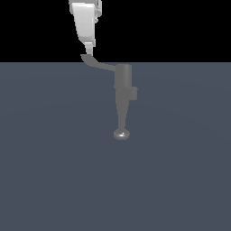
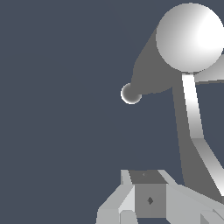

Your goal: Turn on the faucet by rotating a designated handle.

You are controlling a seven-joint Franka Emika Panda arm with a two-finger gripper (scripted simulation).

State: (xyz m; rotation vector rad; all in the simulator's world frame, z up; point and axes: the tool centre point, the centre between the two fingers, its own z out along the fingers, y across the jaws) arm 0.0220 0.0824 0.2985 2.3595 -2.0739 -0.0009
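Faucet: the faucet (image 1: pixel 123 85) stands on the grey bench (image 1: pixel 45 158), its cylindrical body uppermost in the exterior view, the tapered spout running down from it to a shiny rounded tip (image 1: pixel 121 134).
Handle: the handle (image 1: pixel 97 63) juts sideways from the top of the faucet body toward the exterior view's left, its flattened paddle end farthest from the body, which gives the longest lever for turning.
Pincer: the pincer (image 1: pixel 89 52) hangs just above the paddle end, touching or nearly so; whether its fingers are apart or together cannot be told.
Why there: pushing at the paddle end, well away from the faucet body, should take the least force.
Wrist view: the handle (image 2: pixel 192 113) runs from the faucet's round top to the pincer.
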